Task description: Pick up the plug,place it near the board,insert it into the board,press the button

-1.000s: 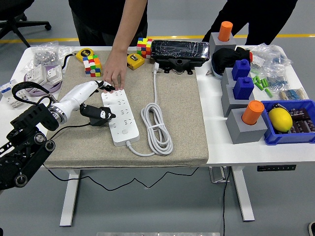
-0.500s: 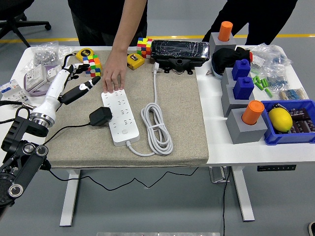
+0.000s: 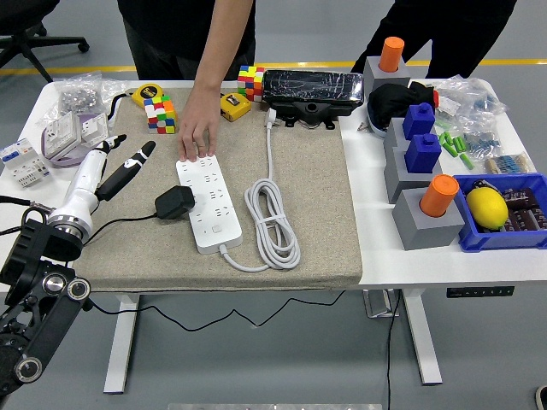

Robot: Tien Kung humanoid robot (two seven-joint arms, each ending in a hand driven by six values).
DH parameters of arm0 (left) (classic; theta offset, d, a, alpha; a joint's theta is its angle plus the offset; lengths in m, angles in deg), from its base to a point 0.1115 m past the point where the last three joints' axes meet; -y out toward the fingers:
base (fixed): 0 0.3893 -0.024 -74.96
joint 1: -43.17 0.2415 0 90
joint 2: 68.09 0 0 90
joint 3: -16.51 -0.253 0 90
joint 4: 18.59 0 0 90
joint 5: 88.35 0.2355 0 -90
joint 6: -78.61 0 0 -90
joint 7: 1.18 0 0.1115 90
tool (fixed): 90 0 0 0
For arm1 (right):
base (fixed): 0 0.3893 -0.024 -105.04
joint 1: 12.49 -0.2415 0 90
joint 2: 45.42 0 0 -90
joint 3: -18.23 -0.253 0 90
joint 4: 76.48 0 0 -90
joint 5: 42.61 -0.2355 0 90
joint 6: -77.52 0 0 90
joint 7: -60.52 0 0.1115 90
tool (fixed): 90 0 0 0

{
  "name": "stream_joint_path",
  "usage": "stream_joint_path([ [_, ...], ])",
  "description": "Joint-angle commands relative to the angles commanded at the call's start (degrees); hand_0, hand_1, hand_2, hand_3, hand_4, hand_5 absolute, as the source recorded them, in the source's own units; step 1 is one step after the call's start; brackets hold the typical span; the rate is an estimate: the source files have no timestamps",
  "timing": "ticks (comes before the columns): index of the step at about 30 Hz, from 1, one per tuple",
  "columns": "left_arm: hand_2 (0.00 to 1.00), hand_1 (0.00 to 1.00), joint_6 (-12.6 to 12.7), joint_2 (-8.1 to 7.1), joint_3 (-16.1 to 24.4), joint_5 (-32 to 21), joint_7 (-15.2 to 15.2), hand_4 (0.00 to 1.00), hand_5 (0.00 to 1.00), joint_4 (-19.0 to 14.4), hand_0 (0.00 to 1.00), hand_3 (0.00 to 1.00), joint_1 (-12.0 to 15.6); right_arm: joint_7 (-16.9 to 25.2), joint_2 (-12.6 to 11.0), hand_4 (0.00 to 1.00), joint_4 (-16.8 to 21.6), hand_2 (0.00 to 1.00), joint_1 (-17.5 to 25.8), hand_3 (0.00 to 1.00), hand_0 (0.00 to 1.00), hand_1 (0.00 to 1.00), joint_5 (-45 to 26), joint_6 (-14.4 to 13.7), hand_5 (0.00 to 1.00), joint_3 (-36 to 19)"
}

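Since the frame half a second back, my left hand (image 3: 115,162) has drawn further away from the long white power strip (image 3: 205,203), sitting lower and more to the left over the beige felt mat (image 3: 316,188). A full second ago it was right down at the strip's left edge, on top of the plug; now it is well apart from both. I see its white-and-black fingers (image 3: 141,152) stretched out and apart, pointing up toward the strip's far end, holding nothing. My right hand does not show at all.

The black plug adapter (image 3: 173,202) sits pressed against the strip's left side at about mid-length, its thin black cable (image 3: 120,220) trailing left across the mat; it looks unmoved over the last half second. Whether its pins are fully seated I cannot tell from up here.

At the strip's far end, a person's hand (image 3: 197,128) lies flat on the top sockets, pinning the strip, just as in both earlier frames. The strip's own white cord (image 3: 272,213) lies coiled just to its right, unchanged. A small multicoloured puzzle cube (image 3: 159,114) stands beyond the strip's far-left corner.
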Motion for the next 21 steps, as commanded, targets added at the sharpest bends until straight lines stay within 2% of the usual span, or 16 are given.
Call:
stream_joint_path([
  [5, 0.932, 0.955, -5.58, -0.69, -0.47, 1.54, 5.85, 0.998, 0.998, -3.81, 0.937, 0.923, 0.87, 0.02, -0.09, 0.998, 0.00, 0.782, -0.03, 0.804, 0.828, 0.799, -0.06, 0.00, 0.998, -0.14],
  [7, 0.909, 0.921, -8.19, -1.11, -0.89, 1.84, 8.20, 0.998, 0.998, -5.69, 0.912, 0.893, 1.53, 0.02, -0.13, 0.998, 0.00, 0.782, -0.03, 0.804, 0.827, 0.799, -0.11, 0.03, 0.998, -0.19],
  [9, 0.909, 0.921, -9.93, -1.43, -1.44, 1.76, 8.65, 0.998, 0.998, -7.29, 0.912, 0.893, 2.23, 0.00, -0.15, 0.998, 0.00, 0.782, -0.02, 0.804, 0.827, 0.799, -0.14, 0.05, 0.998, -0.27],
  [13, 0.886, 0.900, -11.29, -1.90, -3.03, 1.08, 8.65, 0.998, 0.998, -10.08, 0.899, 0.870, 3.56, -0.02, -0.18, 0.998, 0.00, 0.782, -0.02, 0.804, 0.828, 0.799, -0.18, 0.09, 0.998, -0.43],
  [21, 0.883, 0.898, -11.50, -2.15, -5.20, -0.14, 8.65, 0.998, 0.998, -10.97, 0.900, 0.866, 4.30, 0.06, -0.26, 0.998, 0.00, 0.782, -0.27, 0.804, 0.828, 0.799, -0.25, 0.09, 0.998, -0.55],
])
